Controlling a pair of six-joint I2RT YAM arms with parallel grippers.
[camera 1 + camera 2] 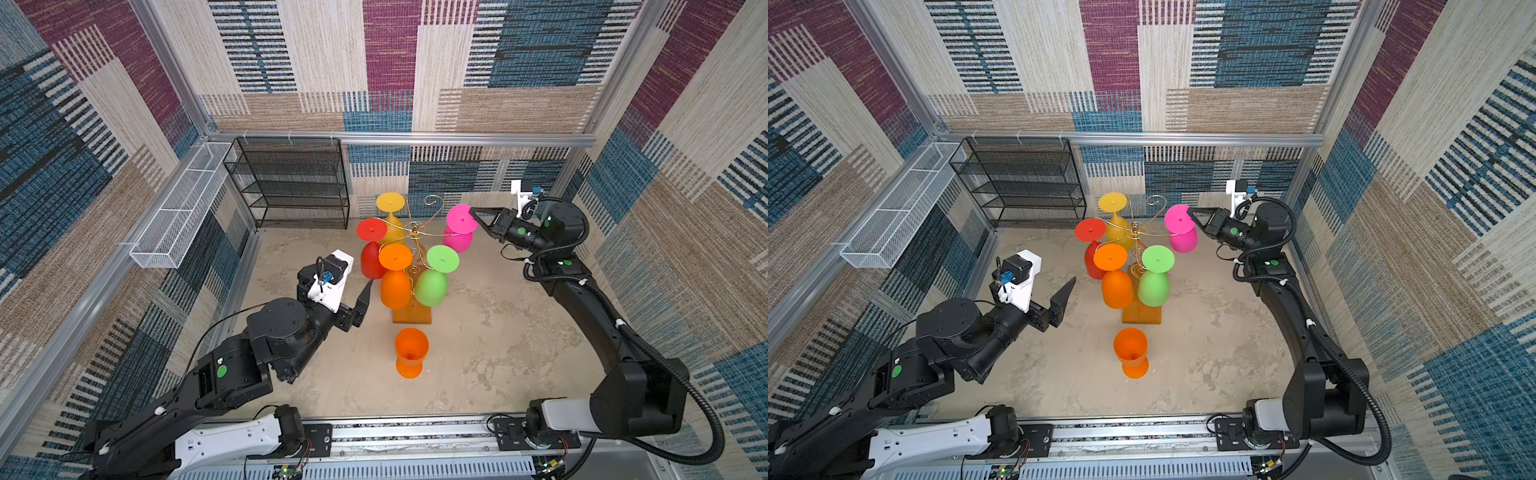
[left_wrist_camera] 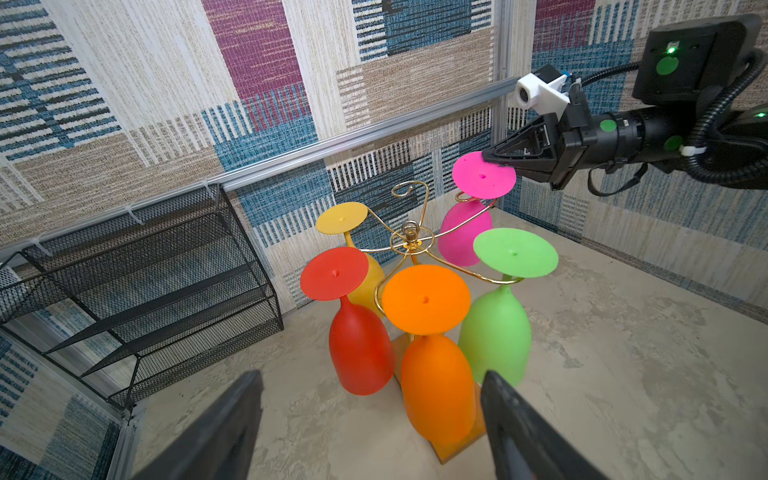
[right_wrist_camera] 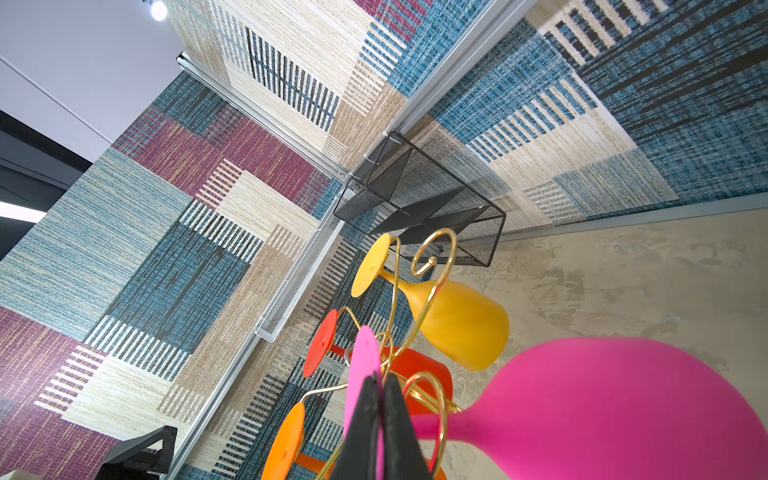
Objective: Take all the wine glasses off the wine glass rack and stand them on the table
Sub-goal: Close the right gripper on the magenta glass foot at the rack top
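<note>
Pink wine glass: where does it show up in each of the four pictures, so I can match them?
In a top view: the pink wine glass hangs on the wine glass rack's right side, right of centre.
In a top view: likewise, nearer the middle.
Left wrist: behind the green glass, foot in the shut right pincer.
Right wrist: huge, nearest the camera.
Shared landmark: the yellow glass, in all four.
</note>
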